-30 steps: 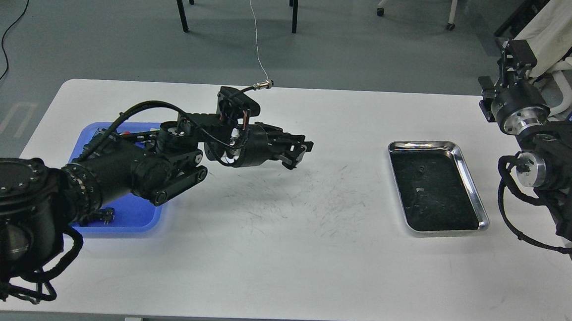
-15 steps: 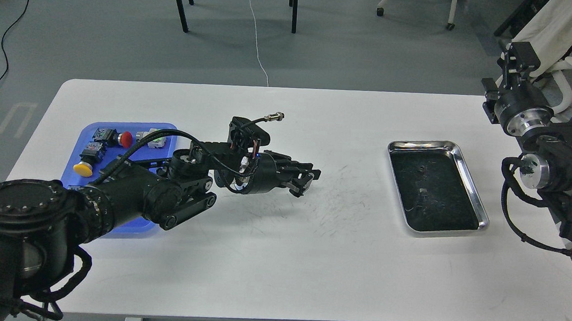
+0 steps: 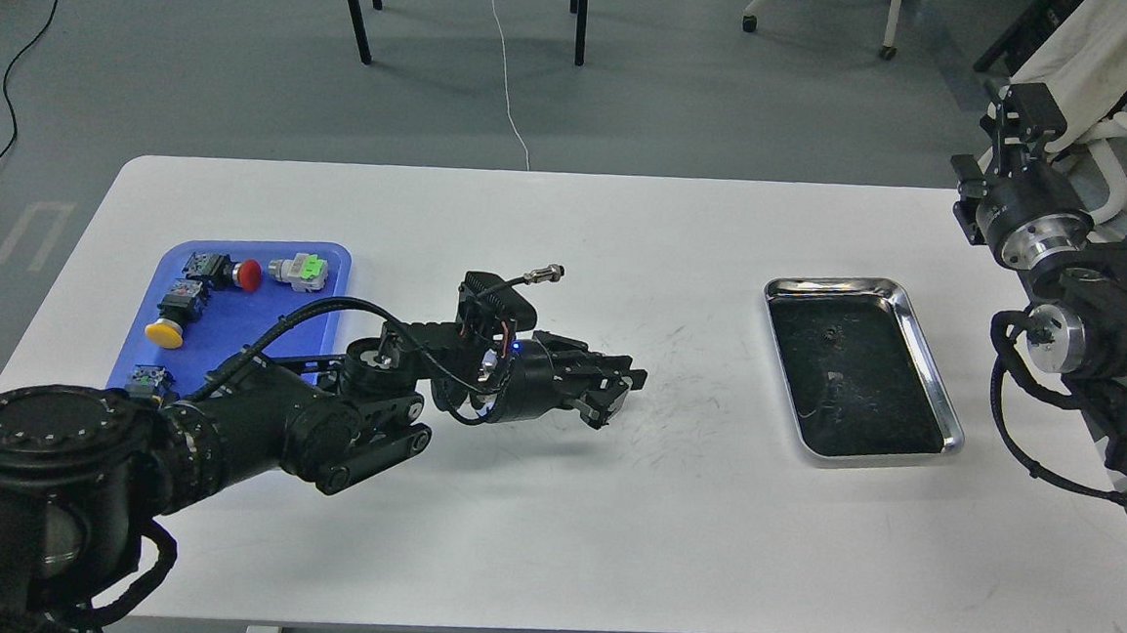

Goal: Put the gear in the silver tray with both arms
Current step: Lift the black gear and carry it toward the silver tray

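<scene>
Over the middle of the white table [image 3: 531, 530] hovers the left gripper [image 3: 617, 393], fingers pointed toward the right side of the scene; looks drawn together around something small and dark, perhaps the gear, but too dark and too small to tell whether anything is truly held, or whether the fingers meet; cannot say for sure. Off to the right, well apart from that gripper, lies the silver tray [image 3: 949, 418], flat on the table, long axis running from the far edge toward the near edge and leaning a little to the right; dark scratched bottom showing, only a few tiny specks inside, no gear to be made out there. Up at the far right edge hangs the right gripper [image 3: 1021, 115], raised off the table beyond the tray's far right corner, seen from the side and dark; open or closed cannot be told. Back at the left sits the blue tray [image 3: 332, 268] with a red push button [image 3: 245, 276], a yellow push button [image 3: 163, 331] and a grey and green switch [image 3: 300, 271]. Judging by this layout: tray lies straight ahead of the left fingers, rightward across bare tabletop; right arm much nearer the tray, left arm nearer the parts; so either a long reach rightward or a handover between the two seems called for.
</scene>
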Tool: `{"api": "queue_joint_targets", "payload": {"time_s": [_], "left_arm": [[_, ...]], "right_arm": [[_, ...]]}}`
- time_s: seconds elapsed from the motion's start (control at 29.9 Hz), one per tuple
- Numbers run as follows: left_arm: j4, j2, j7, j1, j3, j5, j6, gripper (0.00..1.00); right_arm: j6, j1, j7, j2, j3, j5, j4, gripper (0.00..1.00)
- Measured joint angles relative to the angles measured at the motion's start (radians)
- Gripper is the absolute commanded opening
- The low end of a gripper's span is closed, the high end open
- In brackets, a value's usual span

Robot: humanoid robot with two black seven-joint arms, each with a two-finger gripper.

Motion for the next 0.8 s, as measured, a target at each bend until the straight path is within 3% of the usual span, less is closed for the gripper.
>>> {"api": "queue_joint_targets", "payload": {"time_s": [0.37, 0.53, 0.8], "left_arm": [[-0.017, 0.000, 0.000, 0.029, 0.000, -0.007, 0.003, 0.13], [-0.031, 0.000, 0.000, 0.031, 0.000, -0.014, -0.005, 0.27], [-0.047, 0.000, 0.000, 0.030, 0.000, -0.056, -0.033, 0.35]], "right_arm": [[-0.001, -0.002, 0.000, 0.000, 0.000, -0.005, -0.001, 0.95], [-0.001, -0.002, 0.000, 0.000, 0.000, -0.005, -0.001, 0.95], [-0.001, 0.000, 0.000, 0.000, 0.000, -0.006, -0.001, 0.95]]}}
